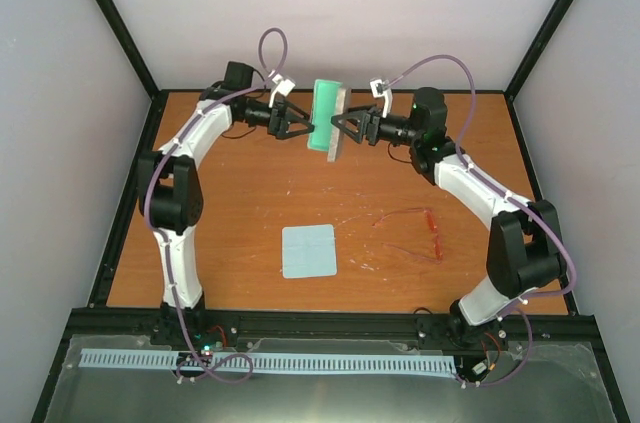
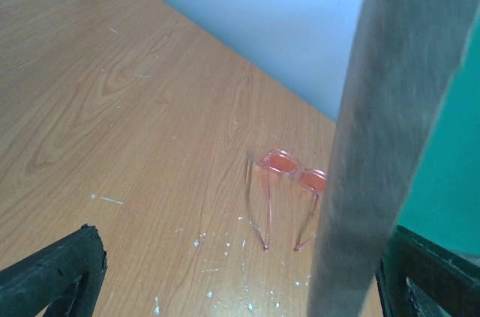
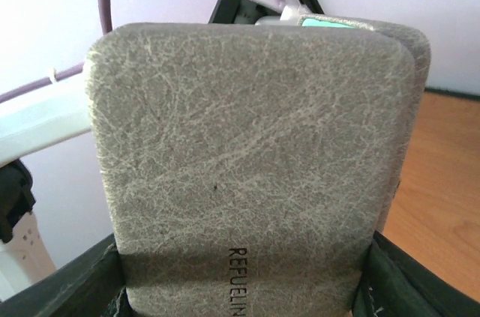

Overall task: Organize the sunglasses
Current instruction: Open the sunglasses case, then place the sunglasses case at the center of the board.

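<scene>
The sunglasses [image 1: 412, 233], with a red-pink frame and arms unfolded, lie on the table at the front right; they also show in the left wrist view [image 2: 289, 193]. The grey case [image 1: 337, 123] with a green lining [image 1: 323, 115] is held upright in the air at the back centre. My right gripper [image 1: 345, 129] is shut on the case [image 3: 247, 159] across its width. My left gripper [image 1: 300, 125] is open on the lining side; the case edge [image 2: 382, 152] stands between its fingers, close to the right finger [image 2: 431, 279].
A pale blue square cloth [image 1: 308, 250] lies flat on the table at the front centre, left of the sunglasses. Black frame posts and white walls enclose the table. White specks mark the wood near the sunglasses.
</scene>
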{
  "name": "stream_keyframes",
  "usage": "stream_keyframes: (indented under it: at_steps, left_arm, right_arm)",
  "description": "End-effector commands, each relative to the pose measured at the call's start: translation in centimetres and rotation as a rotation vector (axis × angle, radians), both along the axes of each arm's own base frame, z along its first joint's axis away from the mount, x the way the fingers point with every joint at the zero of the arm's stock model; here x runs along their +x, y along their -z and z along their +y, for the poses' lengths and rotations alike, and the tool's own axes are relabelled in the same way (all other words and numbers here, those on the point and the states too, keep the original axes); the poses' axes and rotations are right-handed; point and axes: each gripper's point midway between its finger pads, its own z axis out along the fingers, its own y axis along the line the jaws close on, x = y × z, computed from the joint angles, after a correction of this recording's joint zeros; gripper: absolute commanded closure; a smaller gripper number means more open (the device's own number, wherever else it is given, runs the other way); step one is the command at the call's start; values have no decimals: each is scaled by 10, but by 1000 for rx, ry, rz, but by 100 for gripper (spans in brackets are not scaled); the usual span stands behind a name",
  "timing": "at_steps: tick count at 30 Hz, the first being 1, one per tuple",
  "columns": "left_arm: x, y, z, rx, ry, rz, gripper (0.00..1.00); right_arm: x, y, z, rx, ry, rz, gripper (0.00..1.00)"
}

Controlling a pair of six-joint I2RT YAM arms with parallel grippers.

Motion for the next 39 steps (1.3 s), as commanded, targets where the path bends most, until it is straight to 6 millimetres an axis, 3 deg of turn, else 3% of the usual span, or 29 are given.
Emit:
stream_keyframes:
  at_steps: [1,6,12,15,19,24,29,33,34,39]
  left_arm:
    - [-12,-24,12,-32,-31,-49,1]
    - [-24,-21,15,-39,-68,-57,0]
    - [-18,-31,11,-62,-70,-66,1]
    - [-14,-35,8,-76,-72,-63,9]
    - [-12,-32,1,-78,-59,-48,34]
    - [-15,-35,-15,-86,-28,-50,30]
    - [-17,-42,-24,-110,-7,-42,54]
    - [-17,-48,-24,-115,-1,-43,95]
    - [-17,-50,-24,-115,-2,-46,99]
    - [-13,-60,-17,-99,-29,-78,100]
  right_arm:
    - [7,-46,0,108,51,-160,97]
    - [21,-52,-1,158,96,-162,97]
    - [22,-53,1,169,78,-156,97]
    - [20,-55,1,179,73,-153,97]
    - [18,-59,1,195,68,-153,97]
    - [17,-57,3,196,51,-140,97]
    - [16,-54,2,190,49,-134,97]
    - [17,-48,2,175,57,-124,97]
    - [17,-46,2,169,59,-116,97]
    - [19,-29,-2,141,94,-88,93]
